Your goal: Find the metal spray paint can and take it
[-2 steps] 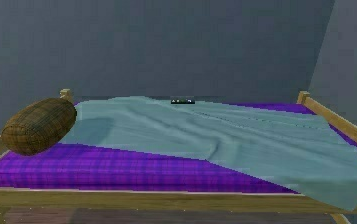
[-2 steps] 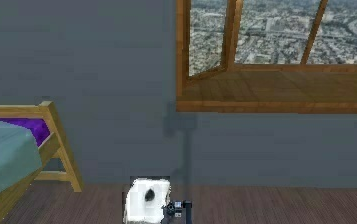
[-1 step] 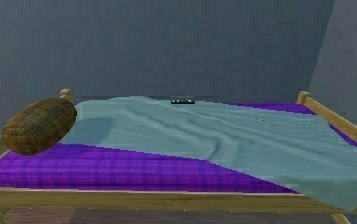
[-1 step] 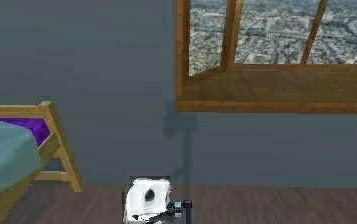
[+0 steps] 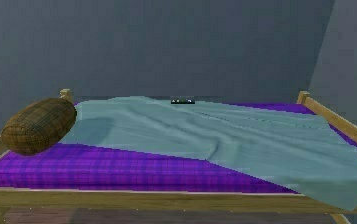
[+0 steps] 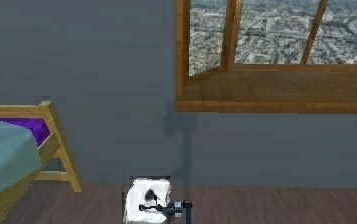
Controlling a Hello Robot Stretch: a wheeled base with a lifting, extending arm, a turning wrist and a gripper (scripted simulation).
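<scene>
You are facing a bed (image 5: pixel 136 198) with a wooden frame, and it is stretching across the forward view against a grey wall (image 5: pixel 186 40). A purple checked mattress (image 5: pixel 96 162) is lying on it. A pale teal blanket (image 5: pixel 236 135) is spreading over most of that, trailing toward the forward view's lower right. A brown, rounded pillow (image 5: pixel 41 125) is resting at the bed's left end, touching the blanket's edge. A small dark flat thing (image 5: pixel 182 101) is sitting at the bed's far edge by the wall, and you cannot tell what it is. Where the metal spray paint can is, you cannot tell.

In the arm side view, the bed's corner post (image 6: pixel 52 140) is standing at the left on a wooden floor (image 6: pixel 286 205). A wood-framed window (image 6: pixel 276 92) is looking out over a city at the upper right. The hand (image 6: pixel 168 208) is showing at the bottom edge, just left of the middle, beside 1 white square (image 6: pixel 146 195) with black marks. Its far end is too unclear to make out, so you cannot tell whether it is grasping anything.
</scene>
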